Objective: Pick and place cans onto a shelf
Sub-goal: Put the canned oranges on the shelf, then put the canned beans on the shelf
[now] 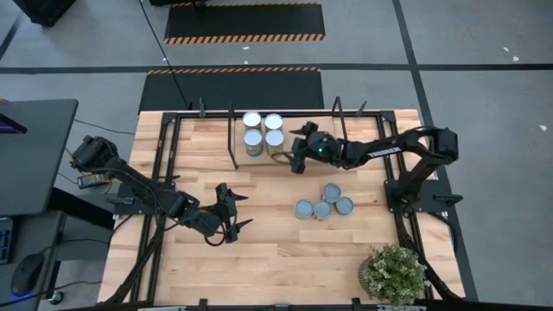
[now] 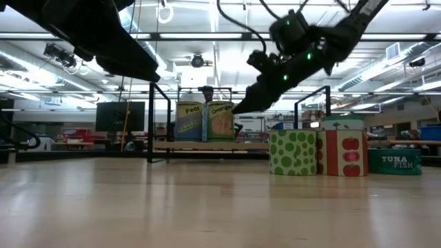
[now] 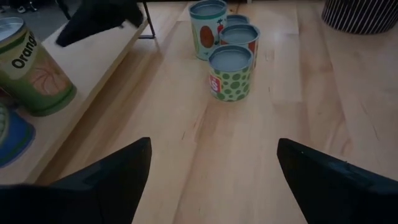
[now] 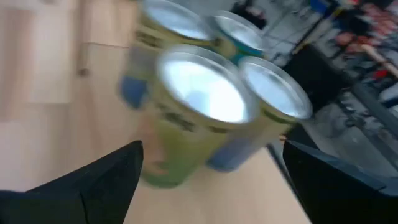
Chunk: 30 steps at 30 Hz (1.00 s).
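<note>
Eight cans (image 1: 263, 133), all upright.

2 arms blk | right arm (image 1: 380, 149) white lettering, green LED | pincer fingers blk, wedge-shaped

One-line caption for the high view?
Four cans on the shelf, four cans on the table; right gripper open beside the shelved group.

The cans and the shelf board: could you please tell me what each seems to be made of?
The cans look like metal tins: round tops shine silver-grey, sides carry printed, probably paper, labels. The shelf board appears to be pale, matte wood with faint grain, framed by thin black rods that look like painted metal.
</note>
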### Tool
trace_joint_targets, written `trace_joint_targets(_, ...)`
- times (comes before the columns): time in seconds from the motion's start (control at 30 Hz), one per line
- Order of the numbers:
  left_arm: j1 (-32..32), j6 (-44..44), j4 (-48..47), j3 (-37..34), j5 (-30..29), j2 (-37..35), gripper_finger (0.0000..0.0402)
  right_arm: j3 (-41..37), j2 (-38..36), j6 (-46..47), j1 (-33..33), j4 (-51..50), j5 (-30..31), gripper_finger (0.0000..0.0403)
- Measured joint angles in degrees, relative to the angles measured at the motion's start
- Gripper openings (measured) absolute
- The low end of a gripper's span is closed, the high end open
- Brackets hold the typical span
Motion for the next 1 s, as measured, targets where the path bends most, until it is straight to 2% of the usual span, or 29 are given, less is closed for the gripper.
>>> trace_joint_targets(0.1,-0.01,-0.73,0.0,0.0,0.02,0.0,0.0354,3.11,-2.2,2.34,2.7,-11.17,-1.83,0.0394)
trace_joint_targets(0.2,-0.01,-1.67,0.0,0.0,0.02,0.0,0.0354,5.58,-3.09,6.0,5.99,-21.15,-8.19,0.0393)
trace_joint_targets(0.33,0.01,-2.22,0.0,0.0,0.02,0.0,0.0354,6.59,-3.09,9.55,11.24,-26.3,-15.16,0.0393)
trace_joint_targets(0.47,0.01,-2.22,-0.11,0.0,0.02,0.0,0.0354,6.87,-2.6,11.24,16.07,-32.92,-14.32,0.0393)
trace_joint_targets(0.63,0.01,-2.19,-0.4,0.02,0.02,0.0,0.0354,11.46,-2.62,15.87,19.9,-42.86,-13.15,0.0393)
trace_joint_targets(1.0,0.08,-5.42,-0.46,0.02,4.46,0.0,0.0354,13.11,-1.47,20.35,22.13,-43.59,-16.09,0.0399)
